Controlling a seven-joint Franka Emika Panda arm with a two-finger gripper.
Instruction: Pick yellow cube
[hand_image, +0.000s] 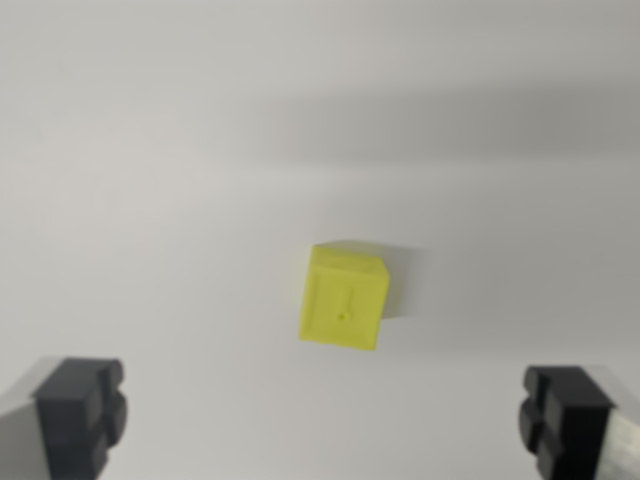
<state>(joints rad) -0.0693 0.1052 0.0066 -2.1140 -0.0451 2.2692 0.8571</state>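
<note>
Gripper (325, 420) hung above white surface (150, 150) — jaws wide, empty. Yellow cube (345, 297) sat past fingertips, roughly midway between, slightly skewed. Good approach, by my read: advance over cube, rotate wrist to square pads with faces — then descend, close.

Plain white table (160, 150), and there's the yellow cube (343, 297) sitting right on it, near the middle, turned a little askew, throwing a soft shadow to its right.
</note>
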